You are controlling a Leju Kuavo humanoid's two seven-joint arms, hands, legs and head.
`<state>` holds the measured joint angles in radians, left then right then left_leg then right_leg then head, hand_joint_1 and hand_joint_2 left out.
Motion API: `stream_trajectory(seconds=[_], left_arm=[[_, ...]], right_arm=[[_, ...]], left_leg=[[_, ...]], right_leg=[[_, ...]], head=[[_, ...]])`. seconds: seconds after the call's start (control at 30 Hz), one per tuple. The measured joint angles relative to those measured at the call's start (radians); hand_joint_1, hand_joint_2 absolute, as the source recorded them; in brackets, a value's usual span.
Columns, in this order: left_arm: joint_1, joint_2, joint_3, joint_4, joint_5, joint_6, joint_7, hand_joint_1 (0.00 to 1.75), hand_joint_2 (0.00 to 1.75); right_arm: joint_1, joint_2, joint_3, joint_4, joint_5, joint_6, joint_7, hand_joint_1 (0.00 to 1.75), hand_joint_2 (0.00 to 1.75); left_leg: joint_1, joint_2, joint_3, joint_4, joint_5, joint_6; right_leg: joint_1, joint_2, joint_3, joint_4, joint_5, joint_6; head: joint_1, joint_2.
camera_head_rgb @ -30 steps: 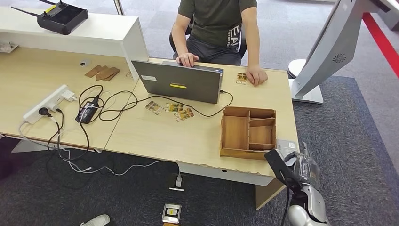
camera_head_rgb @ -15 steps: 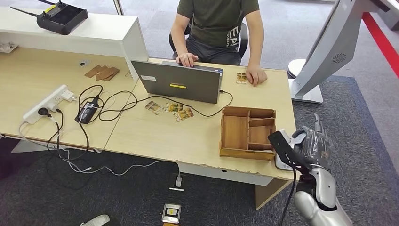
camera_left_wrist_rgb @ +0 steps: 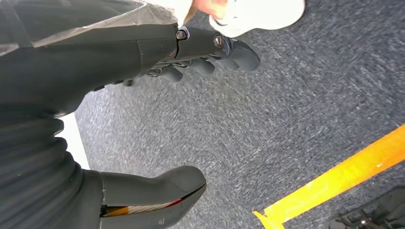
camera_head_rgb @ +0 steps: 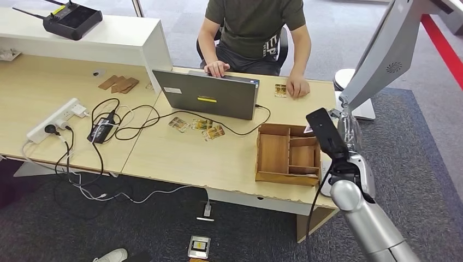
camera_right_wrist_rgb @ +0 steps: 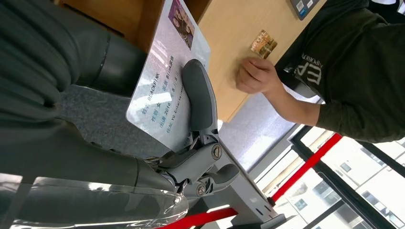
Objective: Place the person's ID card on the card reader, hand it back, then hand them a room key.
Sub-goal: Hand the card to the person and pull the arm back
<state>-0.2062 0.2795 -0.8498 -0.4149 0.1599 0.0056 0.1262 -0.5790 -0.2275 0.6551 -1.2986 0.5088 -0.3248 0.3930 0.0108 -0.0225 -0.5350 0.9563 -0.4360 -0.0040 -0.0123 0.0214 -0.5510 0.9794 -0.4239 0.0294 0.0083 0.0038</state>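
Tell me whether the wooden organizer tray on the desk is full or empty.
Empty: the wooden organizer tray shows bare wood in every compartment visible from the head view. The right arm covers its far-right edge.

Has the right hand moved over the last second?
Yes. The right hand, holding the ID card, rose from the desk's near corner, past the wooden tray, toward the person.

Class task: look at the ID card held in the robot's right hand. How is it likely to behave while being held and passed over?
The ID card looks flat and unbent, so probably stiff. Its glossy face suggests it may slip. Being thin, it is likely light; the right hand holds it with a finger across its face.
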Motion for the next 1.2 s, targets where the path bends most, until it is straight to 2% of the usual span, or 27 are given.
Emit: stream_trajectory(seconds=[0.27, 0.73, 0.87, 1.07, 1.2], left_arm=[[-0.034, -0.047, -0.001, 0.004, -0.052, -0.004, 0.027, 0.00, 1.75], [-0.081, -0.095, -0.001, 0.041, -0.075, -0.017, 0.035, 0.00, 1.75], [-0.087, -0.097, 0.000, 0.051, -0.078, -0.027, 0.032, 0.00, 1.75], [-0.090, -0.097, 0.001, 0.062, -0.083, -0.035, 0.029, 0.00, 1.75], [-0.087, -0.097, 0.002, 0.067, -0.085, -0.032, 0.027, 0.00, 1.75]], right_arm=[[-0.089, 0.053, 0.025, 0.128, -0.023, -0.052, -0.032, 1.75, 1.75], [-0.121, 0.106, 0.054, 0.258, 0.044, -0.099, -0.064, 1.75, 1.75], [-0.132, 0.115, 0.063, 0.286, 0.092, -0.100, -0.059, 0.02, 1.75], [-0.133, 0.116, 0.072, 0.297, 0.172, -0.091, -0.017, 0.00, 1.75], [-0.115, 0.104, 0.069, 0.247, 0.233, -0.095, 0.008, 0.00, 1.75]], left_leg=[[0.000, -0.001, 0.000, 0.000, 0.000, 0.000], [0.000, 0.000, 0.000, 0.000, 0.000, 0.000], [0.000, 0.000, 0.000, 0.000, 0.000, 0.000], [0.000, 0.000, 0.000, 0.000, 0.000, 0.000], [0.000, 0.000, 0.000, 0.000, 0.000, 0.000]], right_leg=[[0.000, 0.000, 0.000, 0.000, 0.000, 0.000], [0.000, 0.000, 0.000, 0.000, 0.000, 0.000], [0.000, 0.000, 0.000, 0.000, 0.000, 0.000], [0.000, 0.000, -0.001, 0.000, 0.000, 0.000], [0.000, 0.000, -0.001, 0.000, 0.000, 0.000]], head=[[0.000, 0.000], [0.000, 0.000], [0.000, 0.000], [0.000, 0.000], [0.000, 0.000]])
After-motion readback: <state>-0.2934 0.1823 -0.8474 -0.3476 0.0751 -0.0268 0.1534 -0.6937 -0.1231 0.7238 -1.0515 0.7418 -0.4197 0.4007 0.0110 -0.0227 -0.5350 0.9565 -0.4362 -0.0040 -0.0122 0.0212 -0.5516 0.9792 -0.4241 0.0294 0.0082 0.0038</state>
